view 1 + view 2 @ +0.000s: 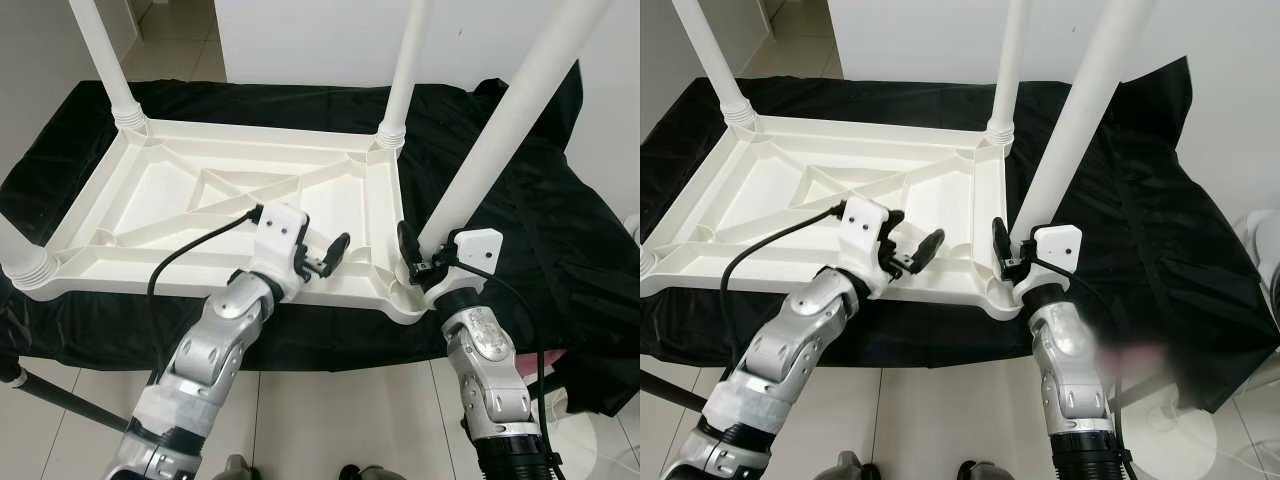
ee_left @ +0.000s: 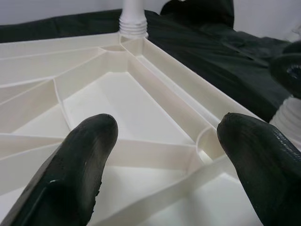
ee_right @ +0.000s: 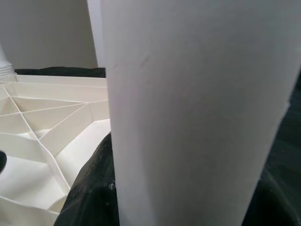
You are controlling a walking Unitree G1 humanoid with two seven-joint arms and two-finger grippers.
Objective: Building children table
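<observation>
A white plastic children's table (image 1: 200, 215) lies upside down on a black cloth. Screwed-in legs stand at the far left corner (image 1: 100, 55), the far right corner (image 1: 405, 70) and the near left corner (image 1: 15, 250). A fourth leg (image 1: 500, 130) leans to the right over the near right corner socket. My right gripper (image 1: 428, 262) is shut on the base of this leg, and in the right wrist view the leg (image 3: 197, 103) looms close with one black finger (image 3: 94, 188) beside it. My left gripper (image 1: 325, 258) hovers open over the table's near rim, its fingertips (image 2: 80, 169) spread above the ribbed underside (image 2: 127, 103).
The black cloth (image 1: 560, 220) covers the work surface and hangs over its edges. Tiled floor (image 1: 330, 420) lies in front, with a dark pole (image 1: 50, 395) at lower left. A white round object (image 1: 1260, 240) stands at the right, and a white wall is behind.
</observation>
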